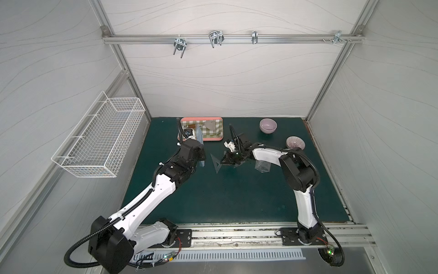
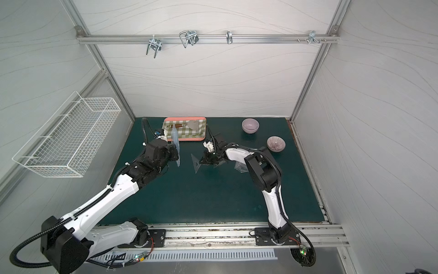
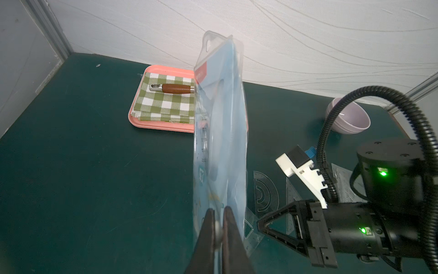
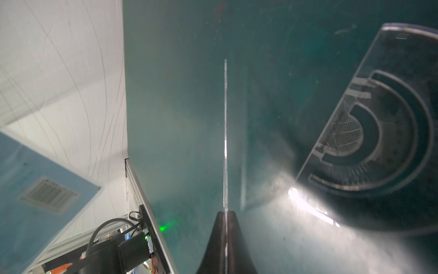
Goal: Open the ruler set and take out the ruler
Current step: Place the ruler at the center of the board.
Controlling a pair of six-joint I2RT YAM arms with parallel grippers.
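Observation:
The ruler set (image 3: 220,118) is a clear and blue plastic pouch. It stands upright above the green mat, with my left gripper (image 3: 219,210) shut on its lower edge. In both top views it shows edge-on (image 1: 198,135) (image 2: 175,137) in front of the tray. My right gripper (image 4: 225,212) is shut on a thin clear ruler (image 4: 225,132), seen edge-on. In a top view this ruler is a clear triangle (image 1: 216,163) sticking out of that gripper (image 1: 221,162), a short way right of the pouch.
A clear protractor (image 3: 265,192) and another clear triangle (image 1: 262,166) lie on the mat by the right arm. A pink tray (image 1: 213,140) with a checked cloth and a brown-handled tool stands at the back. A lilac bowl (image 1: 267,125) and a striped bowl (image 1: 295,142) stand at the back right. A wire basket (image 1: 99,142) hangs on the left wall.

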